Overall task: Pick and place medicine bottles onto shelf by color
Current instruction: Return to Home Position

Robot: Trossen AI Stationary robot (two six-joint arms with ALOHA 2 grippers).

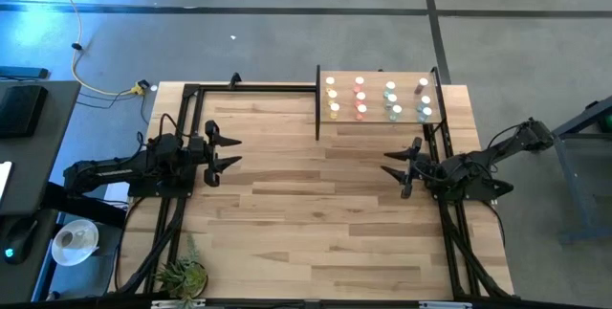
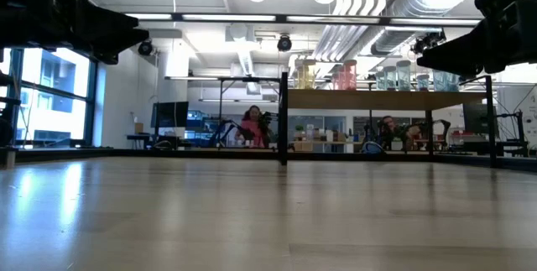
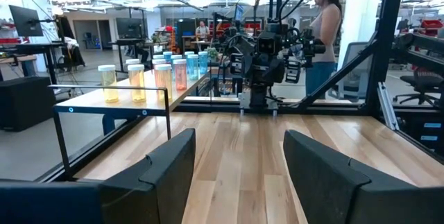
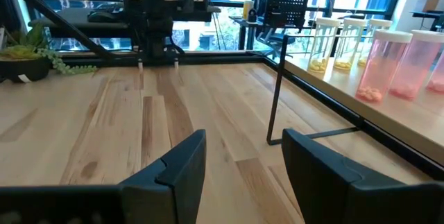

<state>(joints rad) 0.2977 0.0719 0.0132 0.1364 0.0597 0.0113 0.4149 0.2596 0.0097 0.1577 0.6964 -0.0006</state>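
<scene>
The bottles (image 1: 360, 98) are seen upright on the shelf (image 1: 376, 118), in colour columns. The right hand (image 1: 394, 164), near the shelf, and the left hand (image 1: 232, 151), well apart from it, are held open, empty. The bottles are judged light, stiff, slippery (easily tipped); the body is best gripped.

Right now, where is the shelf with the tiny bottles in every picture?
High view: the shelf is at the top, right of middle.
Low view: the shelf is a raised band across the middle and right.
Left wrist view: the shelf is on the left.
Right wrist view: the shelf runs along the right edge.
Shared landmark: the yellow bottles at one end.
</scene>
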